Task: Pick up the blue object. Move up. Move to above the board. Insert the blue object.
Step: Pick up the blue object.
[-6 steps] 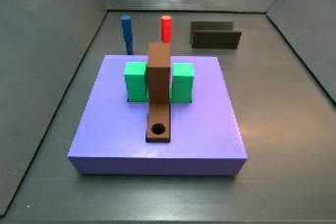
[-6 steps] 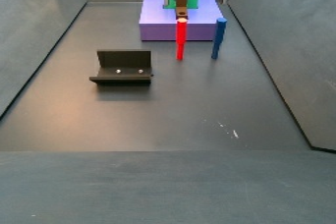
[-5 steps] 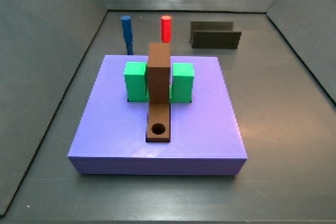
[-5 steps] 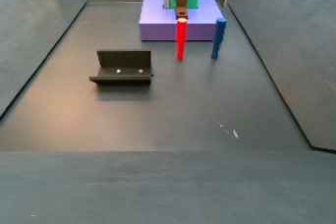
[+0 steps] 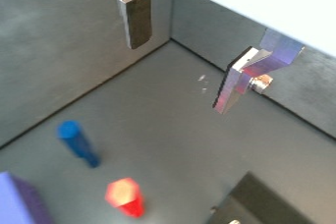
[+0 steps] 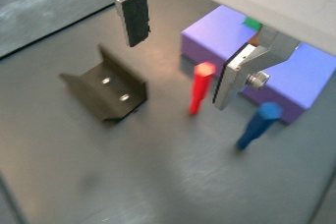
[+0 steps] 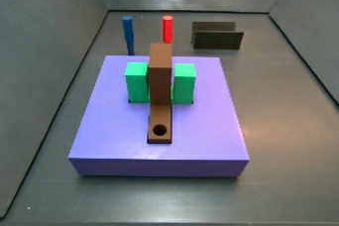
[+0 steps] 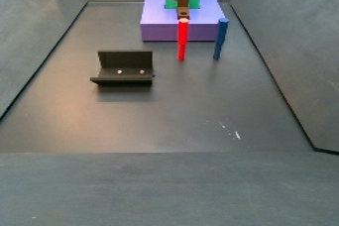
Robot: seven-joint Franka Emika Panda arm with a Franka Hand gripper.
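Observation:
The blue object (image 7: 127,32) is a slim upright peg on the dark floor behind the lavender platform, left of the red peg (image 7: 169,29). It also shows in the other side view (image 8: 221,39) and in both wrist views (image 5: 79,144) (image 6: 256,128). The board (image 7: 161,91) is a brown plank with a round hole near its front end, passing through the green block (image 7: 138,83). My gripper (image 6: 184,49) hangs high above the floor, open and empty, well above the pegs. It also shows in a wrist view (image 5: 187,51). Its fingers (image 6: 134,17) are wide apart.
The lavender platform (image 7: 199,121) carries the block and board. The fixture (image 7: 217,37) stands on the floor right of the red peg (image 8: 183,42); it also shows in a side view (image 8: 123,68). Grey walls close in the floor on all sides.
The pegs, board and fixture stand as before. The pale shapes at the top edge of a side view have shifted slightly.

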